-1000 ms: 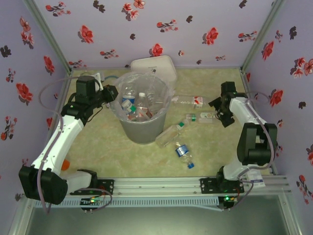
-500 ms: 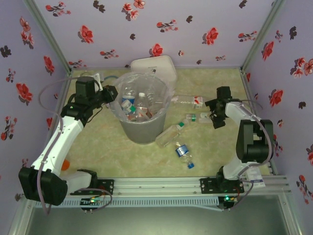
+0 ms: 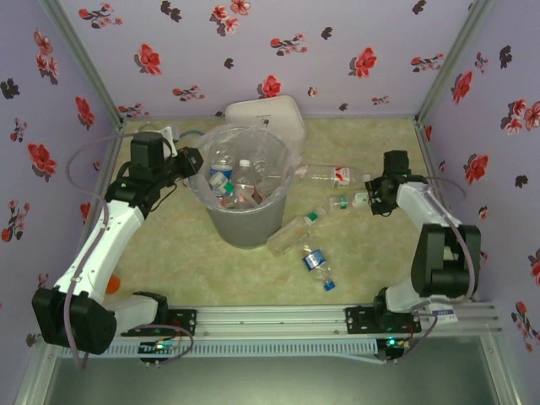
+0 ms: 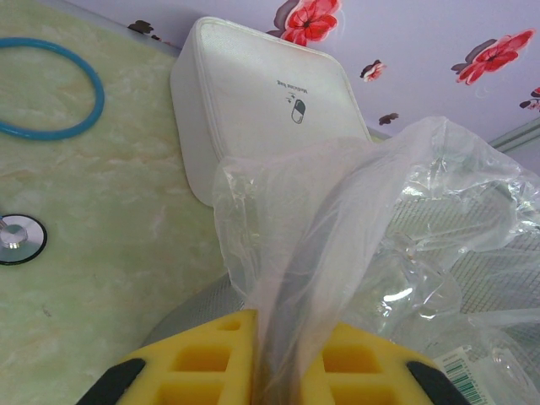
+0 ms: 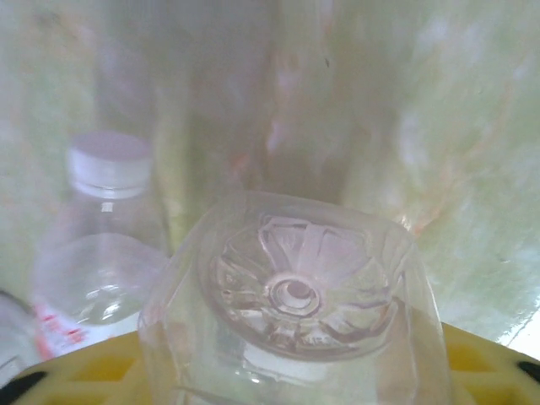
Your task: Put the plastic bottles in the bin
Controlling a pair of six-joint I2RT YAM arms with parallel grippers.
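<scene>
Plastic bottles (image 3: pixel 239 181): several already lie inside the bin (image 3: pixel 245 226), and others are loose on the worktop (image 3: pixel 169 253) to its right, so the task looks partly done.
Left gripper (image 4: pixel 291 354): no change over the last second. Its yellow fingers (image 4: pixel 202 359) stay pressed together on the clear bag (image 4: pixel 354 211) at the bin's left rim, holding the liner back.
Bin: left of the worktop's middle, toward the far edge, just in front of the white container (image 3: pixel 266 116). It has not shifted.
Green-capped bottle (image 3: pixel 295 229): lies just beside the bin's right foot, untouched.
Blue-labelled bottle (image 3: pixel 317 263): lies closer to the near edge, untouched.
Red-and-white-labelled bottle (image 3: pixel 331 175): lies right of the bin, toward the far edge, untouched.
Clear bottle (image 5: pixel 295 291): lies near the right edge, its ribbed base turned toward the wrist camera. It appears to rest on the worktop, not yet lifted.
Right gripper (image 3: pixel 372 200): this is the change. A second ago it hung spread wide beside the clear bottle; it has since moved in, and the jaws have drawn in around the bottle's base end, one on either side.
Meaning: a fresh pick seems begun, with the lift and the carry left to the bin still to do. How firm the grip is cannot be judged.
</scene>
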